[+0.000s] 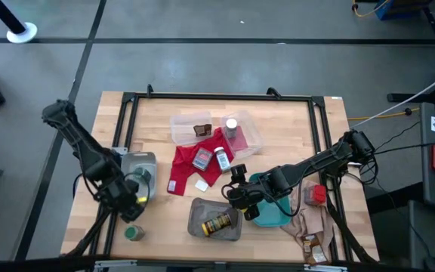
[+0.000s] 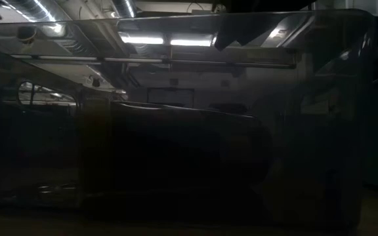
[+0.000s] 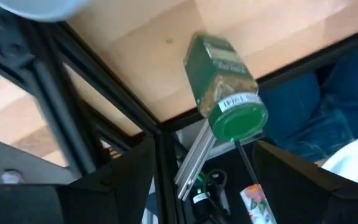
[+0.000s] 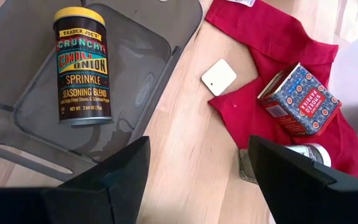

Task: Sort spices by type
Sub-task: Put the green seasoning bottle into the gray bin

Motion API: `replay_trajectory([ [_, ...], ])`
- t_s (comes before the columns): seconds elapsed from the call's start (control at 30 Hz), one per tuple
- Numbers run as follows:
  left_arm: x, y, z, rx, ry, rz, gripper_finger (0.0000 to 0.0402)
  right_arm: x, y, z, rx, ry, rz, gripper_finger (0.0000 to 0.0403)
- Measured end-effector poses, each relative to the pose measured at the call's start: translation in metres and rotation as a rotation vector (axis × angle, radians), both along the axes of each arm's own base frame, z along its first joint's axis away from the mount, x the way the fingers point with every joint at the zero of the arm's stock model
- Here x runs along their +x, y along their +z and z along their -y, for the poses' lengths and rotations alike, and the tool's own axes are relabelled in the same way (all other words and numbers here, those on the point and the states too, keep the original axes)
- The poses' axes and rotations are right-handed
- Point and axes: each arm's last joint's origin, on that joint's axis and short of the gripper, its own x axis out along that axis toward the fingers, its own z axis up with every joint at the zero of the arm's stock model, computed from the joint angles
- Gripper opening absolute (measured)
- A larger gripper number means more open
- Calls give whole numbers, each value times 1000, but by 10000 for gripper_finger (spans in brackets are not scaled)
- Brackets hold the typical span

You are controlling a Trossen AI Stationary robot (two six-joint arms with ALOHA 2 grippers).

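Left gripper [image 1: 131, 198]: fingers apart, empty, near the tabletop's [image 1: 165, 106] front left, above a green-lidded jar [image 3: 224, 85] standing there.
Right gripper [image 1: 238, 198]: fingers apart, empty, between the grey tray [image 4: 17, 68] and red cloth [image 4: 272, 43].
Chili onion jar [image 4: 82, 65]: lying in the grey tray.
Patterned tin [image 4: 296, 99]: on the red cloth.

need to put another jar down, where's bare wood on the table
Bare wood lies along the far edge beyond the clear tray, and between the grey tray and the green-lidded jar. The middle is crowded: red cloth with tins, and the right gripper.
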Motion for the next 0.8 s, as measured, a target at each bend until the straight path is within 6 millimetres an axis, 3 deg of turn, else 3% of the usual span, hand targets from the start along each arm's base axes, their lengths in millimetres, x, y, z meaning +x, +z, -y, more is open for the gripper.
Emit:
replay_trajectory([
  [0.33,6,-24,41,24,-136,62,255,0,0,0,0,0,0,271],
  [0.8,-2,-25,52,111,-132,204,255,0,0,0,0,0,0,271],
])
